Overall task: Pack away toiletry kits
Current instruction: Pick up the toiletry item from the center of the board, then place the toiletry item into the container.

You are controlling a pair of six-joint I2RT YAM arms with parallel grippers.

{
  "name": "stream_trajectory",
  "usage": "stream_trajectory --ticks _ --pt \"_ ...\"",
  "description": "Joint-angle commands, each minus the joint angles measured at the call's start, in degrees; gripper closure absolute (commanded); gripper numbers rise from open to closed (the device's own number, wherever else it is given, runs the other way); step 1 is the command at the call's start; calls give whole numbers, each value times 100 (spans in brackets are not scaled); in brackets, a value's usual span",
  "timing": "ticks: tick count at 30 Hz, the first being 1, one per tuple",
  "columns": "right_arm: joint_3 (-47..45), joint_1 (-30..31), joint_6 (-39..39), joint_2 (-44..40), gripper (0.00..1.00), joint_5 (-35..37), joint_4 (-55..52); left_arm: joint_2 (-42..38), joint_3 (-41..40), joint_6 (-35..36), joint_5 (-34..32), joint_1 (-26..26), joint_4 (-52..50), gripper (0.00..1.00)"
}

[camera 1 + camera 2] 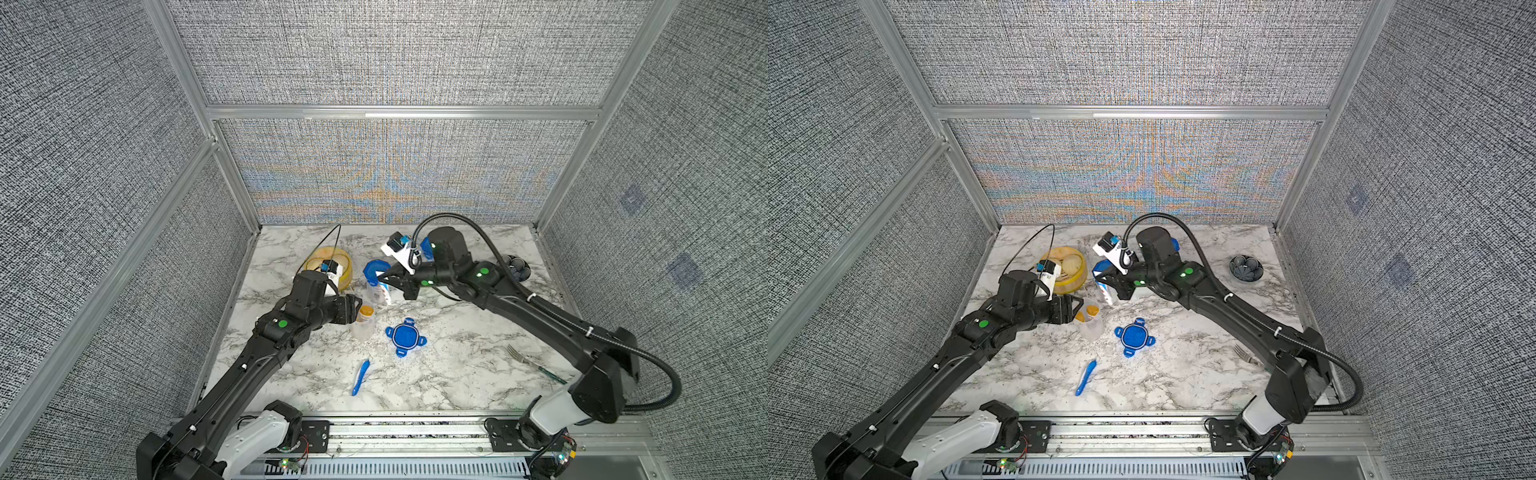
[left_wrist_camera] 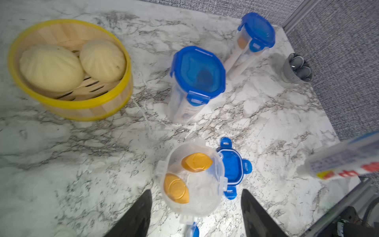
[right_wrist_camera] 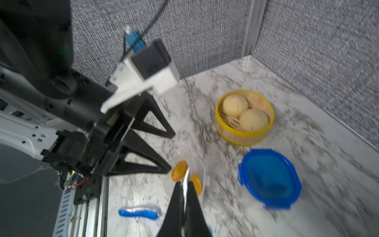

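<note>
while right fingers point(image 3: 174, 209) clench one white toothpaste tube point(image 2: 338, 162), left fingers point(image 2: 139, 215) sit released; three clear plastic tubs point(image 2: 203, 197), two blue-lidded; two orange-capped bottles point(image 2: 196, 162); one blue toothbrush point(image 1: 360, 377).

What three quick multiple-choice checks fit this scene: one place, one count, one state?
1. Where is the loose blue lid?
A. In the steamer
B. On the table beside the open tub
C. Clipped on a tub

2. How many orange caps show inside the open tub?
A. One
B. Two
C. Four

3. What is the right gripper doing?
A. Open, empty
B. Shut on the toothbrush
C. Shut on the toothpaste tube

Answers: 1 B, the lid lies flat next to the tub; 2 B, the left wrist view shows two; 3 C, its jaws pinch the white tube.
</note>
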Motion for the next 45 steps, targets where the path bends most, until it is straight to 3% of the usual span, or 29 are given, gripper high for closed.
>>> stream_trajectory --ticks 1,8,16,31,42,45 --pt "250 225 210 355 100 -21 433 -158 51 162 -82 201 -599 32" --pt "-239 572 89 548 100 372 861 -610 -138 329 89 630 -911 32" --pt "-458 691 -114 981 100 716 1311 -829 -308 481 36 702 -967 32" --pt "-302 691 -32 853 100 663 1190 -771 -379 378 253 704 -751 32" --pt "-346 676 -26 967 100 637 1468 -693 -501 114 933 698 139 34" --pt "-503 673 -61 1049 100 646 1706 -771 -440 174 707 704 -68 34"
